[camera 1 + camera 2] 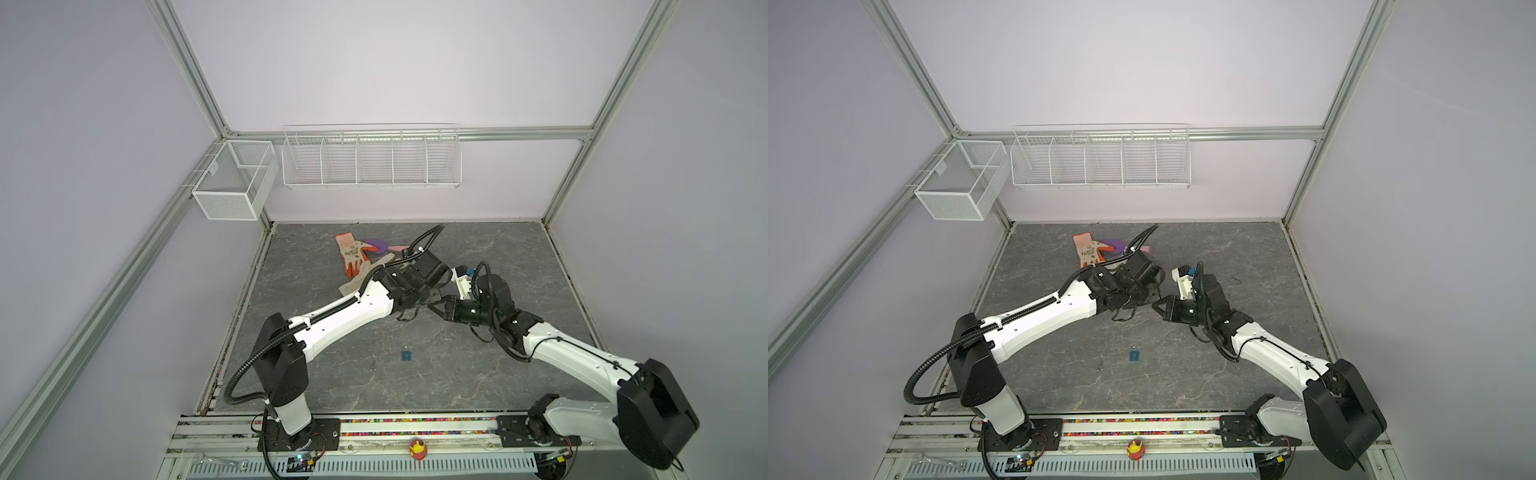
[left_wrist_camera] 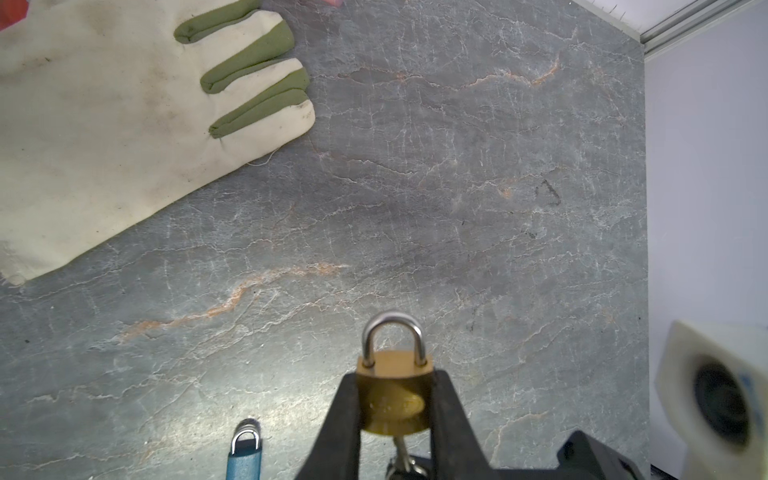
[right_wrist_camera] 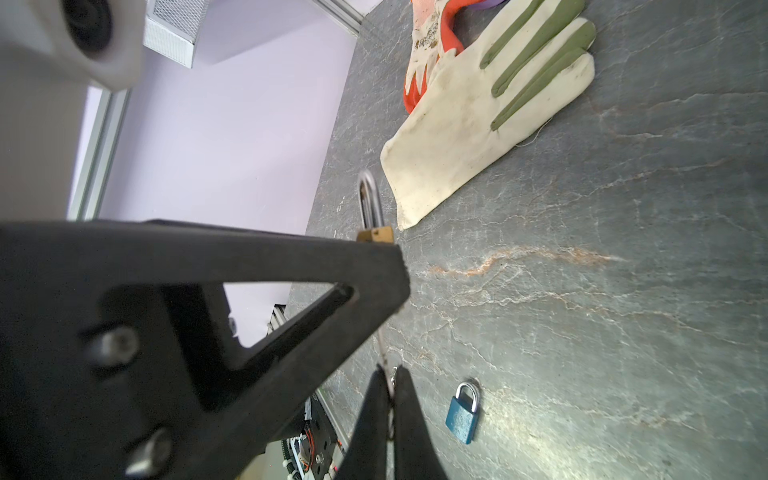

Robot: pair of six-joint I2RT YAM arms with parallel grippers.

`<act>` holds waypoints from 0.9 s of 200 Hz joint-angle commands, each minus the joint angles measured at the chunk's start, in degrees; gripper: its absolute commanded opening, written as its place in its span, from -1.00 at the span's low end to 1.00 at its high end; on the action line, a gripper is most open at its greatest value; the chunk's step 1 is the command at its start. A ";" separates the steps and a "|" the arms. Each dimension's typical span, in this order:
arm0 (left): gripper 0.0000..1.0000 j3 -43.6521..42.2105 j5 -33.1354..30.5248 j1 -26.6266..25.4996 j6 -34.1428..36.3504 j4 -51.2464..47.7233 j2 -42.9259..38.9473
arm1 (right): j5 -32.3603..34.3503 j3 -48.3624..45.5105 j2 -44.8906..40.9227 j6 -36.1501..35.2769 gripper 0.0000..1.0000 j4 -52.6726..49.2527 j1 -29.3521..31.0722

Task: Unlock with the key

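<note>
Brass padlock (image 2: 395, 390) is held up off the desk (image 2: 457, 187), about mid-scene where the two arms meet, with the key (image 2: 401, 449) entering its underside. Its shackle (image 2: 394, 332) has both legs seated in the body, so I judge the lock not yet opened and the turn of the key to be the step in hand.

The main risk is in that turn. Only the thin shaft of the key shows between lock and fingers, and how deep it sits cannot be told. If it is not fully home, twisting could bend it or make it slip in the pinch. If the twist is not about the key's own line, it would pry the brass padlock sideways. The body is smooth and gripped only by its two flat faces, so it could rotate or slide out and drop to the desk. A blue padlock (image 3: 462, 413) lies on the near part of the desk and a cream glove (image 2: 104, 124) on the far left, both clear of the work.

The left hand (image 2: 395, 376) is narrowly parted, its fingers pressed on either side of the lock body, shackle pointing away from the wrist. The right hand (image 3: 388, 372) is pressed together, pinching the key at its head end.
</note>
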 commanded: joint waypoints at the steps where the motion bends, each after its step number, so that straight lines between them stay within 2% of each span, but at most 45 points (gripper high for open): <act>1: -1.00 0.47 0.86 -0.25 -1.98 -4.09 -0.95 | 1.57 1.26 -0.19 -1.30 -0.87 3.22 0.40; 51: -1.00 -0.36 0.64 0.10 -3.63 -3.01 -1.71 | 4.81 1.59 -0.76 -2.40 -0.88 1.45 0.98; 133: -1.00 -3.71 0.45 0.81 -5.62 0.46 -3.84 | 5.71 0.31 1.64 0.33 -0.88 7.69 3.18; 180: -1.00 -3.80 0.41 0.90 -5.67 0.31 -3.66 | 8.51 0.61 1.01 0.16 -0.88 5.74 3.31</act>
